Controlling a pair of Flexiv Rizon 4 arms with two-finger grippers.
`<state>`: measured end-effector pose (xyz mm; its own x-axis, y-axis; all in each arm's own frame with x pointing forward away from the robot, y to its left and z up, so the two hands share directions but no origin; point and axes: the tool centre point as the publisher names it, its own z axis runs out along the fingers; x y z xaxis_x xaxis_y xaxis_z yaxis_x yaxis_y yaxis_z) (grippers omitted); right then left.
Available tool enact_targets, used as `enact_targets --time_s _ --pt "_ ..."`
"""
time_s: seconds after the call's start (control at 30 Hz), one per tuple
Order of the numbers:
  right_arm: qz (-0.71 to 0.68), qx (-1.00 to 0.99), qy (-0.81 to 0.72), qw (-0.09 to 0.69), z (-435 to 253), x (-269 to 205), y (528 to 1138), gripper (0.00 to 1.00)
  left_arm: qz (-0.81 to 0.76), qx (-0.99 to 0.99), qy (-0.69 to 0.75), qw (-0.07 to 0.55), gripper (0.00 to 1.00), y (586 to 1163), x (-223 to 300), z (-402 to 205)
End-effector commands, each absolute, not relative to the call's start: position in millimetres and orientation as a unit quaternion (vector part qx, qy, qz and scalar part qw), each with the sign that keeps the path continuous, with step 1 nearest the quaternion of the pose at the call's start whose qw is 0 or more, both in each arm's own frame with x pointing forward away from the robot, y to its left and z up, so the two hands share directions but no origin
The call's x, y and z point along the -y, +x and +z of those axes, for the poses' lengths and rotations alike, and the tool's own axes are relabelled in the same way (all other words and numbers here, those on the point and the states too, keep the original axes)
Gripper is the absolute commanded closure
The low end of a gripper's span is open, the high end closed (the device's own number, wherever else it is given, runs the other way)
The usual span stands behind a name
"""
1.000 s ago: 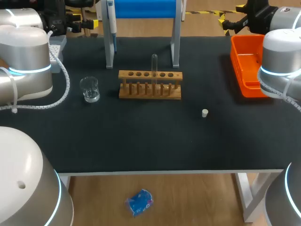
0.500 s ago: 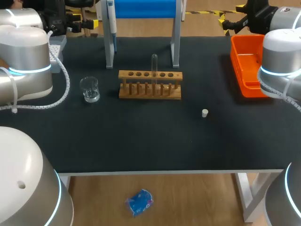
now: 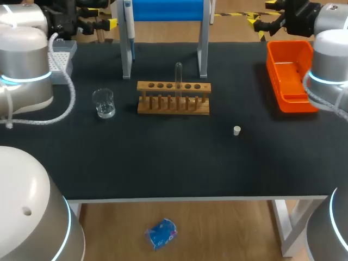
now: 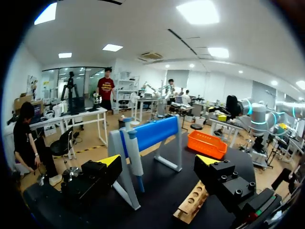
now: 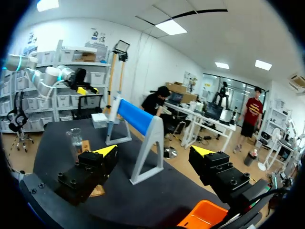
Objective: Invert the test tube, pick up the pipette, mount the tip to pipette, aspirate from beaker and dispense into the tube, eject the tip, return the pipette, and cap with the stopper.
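Left gripper: fingers spread wide, nothing between them, up at the table's far left corner.
Right gripper: spread too, holding nothing, far right, just behind the orange bin.
Test tube: there it is, upright in the wooden rack, long axis vertical, mid-table, on my side of both grippers.
Nearer arm: close call. I judge the left a shade nearer, and its wrist view has the rack low ahead of its fingers.
Tube end: the top looks rounded, so likely mouth-down, but I can't be sure from here.
Beaker: left of the rack, with a little clear liquid at the bottom.
Rack contents: that single tube.
Stopper: on the mat, apart, to the rack's right front.
Pipette: hanging on its stand, behind the rack.
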<state>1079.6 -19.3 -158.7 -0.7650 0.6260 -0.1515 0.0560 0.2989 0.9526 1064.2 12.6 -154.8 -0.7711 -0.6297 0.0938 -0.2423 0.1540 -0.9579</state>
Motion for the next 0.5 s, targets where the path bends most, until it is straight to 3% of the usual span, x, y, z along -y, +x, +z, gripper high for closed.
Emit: enact_targets --time_s 0.03,0.17,0.5 --pt "0.595 -0.762 0.160 0.199 -147.9 43.2 1042.3 0.00 -0.593 -0.754 -0.244 0.143 0.00 1043.2 -28.4 -156.3" --pt "0.635 -0.761 0.069 0.115 -138.7 40.4 1010.1 0.00 -0.581 -0.782 -0.193 0.121 0.00 1025.1 -22.5 -158.9" --pt "0.635 -0.761 0.069 0.115 -138.7 40.4 1010.1 0.00 -0.570 -0.794 -0.181 0.111 0.00 1020.5 -20.5 -159.7"
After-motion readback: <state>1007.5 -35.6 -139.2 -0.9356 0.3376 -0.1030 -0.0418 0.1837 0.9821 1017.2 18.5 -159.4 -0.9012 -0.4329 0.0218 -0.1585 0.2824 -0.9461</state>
